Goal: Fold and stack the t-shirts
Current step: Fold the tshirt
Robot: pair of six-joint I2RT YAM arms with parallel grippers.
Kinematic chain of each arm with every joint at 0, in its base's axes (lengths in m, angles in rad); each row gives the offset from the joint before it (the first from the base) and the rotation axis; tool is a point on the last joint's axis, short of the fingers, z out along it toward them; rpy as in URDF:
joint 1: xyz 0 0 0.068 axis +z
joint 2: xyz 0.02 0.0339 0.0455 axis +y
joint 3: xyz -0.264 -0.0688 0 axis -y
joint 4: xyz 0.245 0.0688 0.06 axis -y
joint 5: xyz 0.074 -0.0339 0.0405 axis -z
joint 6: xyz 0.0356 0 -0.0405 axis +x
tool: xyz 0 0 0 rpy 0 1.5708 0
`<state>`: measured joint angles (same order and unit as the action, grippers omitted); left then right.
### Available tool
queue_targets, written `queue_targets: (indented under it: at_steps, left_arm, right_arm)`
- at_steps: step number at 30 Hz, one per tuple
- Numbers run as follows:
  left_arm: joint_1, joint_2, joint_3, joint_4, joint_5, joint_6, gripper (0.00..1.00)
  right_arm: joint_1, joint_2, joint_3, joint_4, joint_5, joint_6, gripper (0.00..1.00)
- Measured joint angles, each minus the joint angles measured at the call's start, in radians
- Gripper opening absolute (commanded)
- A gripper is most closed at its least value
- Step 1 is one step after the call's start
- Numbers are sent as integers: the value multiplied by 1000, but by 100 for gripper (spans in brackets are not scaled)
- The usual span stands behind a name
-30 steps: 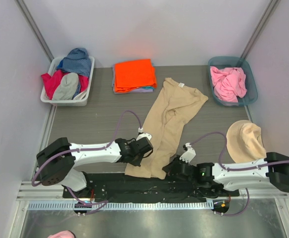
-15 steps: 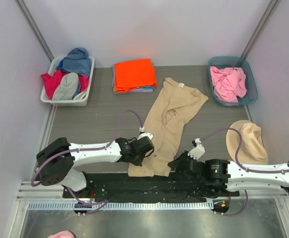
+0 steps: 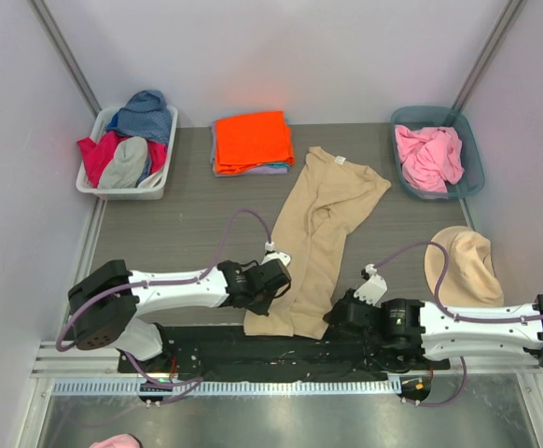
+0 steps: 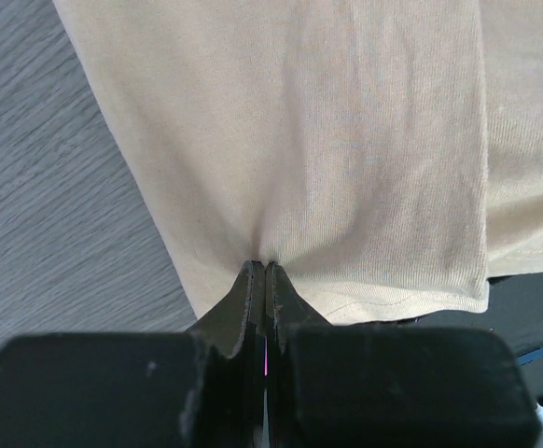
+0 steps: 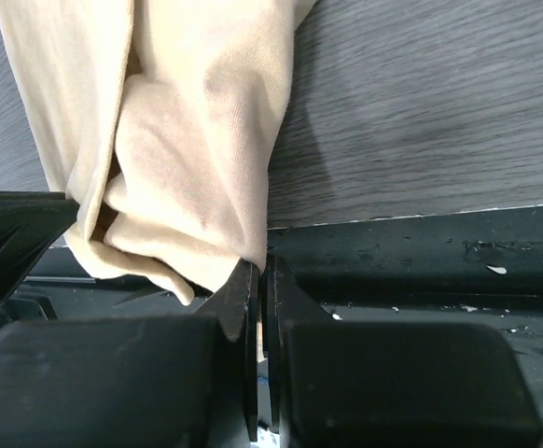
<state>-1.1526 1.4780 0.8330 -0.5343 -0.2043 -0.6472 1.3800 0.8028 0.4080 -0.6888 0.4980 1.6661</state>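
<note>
Top external: tan t-shirt (image 3: 323,219) lies lengthwise on grey surface (image 3: 178,233), collar far, hem at near edge. Small white neck label (image 3: 341,161), print too small to read. Left end effector (image 3: 279,295) fingers together, clamped on hem's left part, cloth puckered at tips. Right end effector (image 3: 333,317) fingers together, clamped on bunched right hem corner. Orange t-shirt (image 3: 251,140) folded atop lavender t-shirt (image 3: 276,170) at far edge. Pink t-shirt (image 3: 427,157) crumpled in teal bin (image 3: 472,177), far right.
</note>
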Motion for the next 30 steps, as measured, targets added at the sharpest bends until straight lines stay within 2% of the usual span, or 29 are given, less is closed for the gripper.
queue_targets:
  at_steps: [11, 30]
  left_arm:
    - [-6, -56, -27, -2, 7, -4, 0]
    - [-7, -58, -27, -2, 14, 4, 0]
  right_arm:
    - [0, -55, 0, -62, -3, 48, 1]
    - [2, -103, 0, -120, -8, 93, 1]
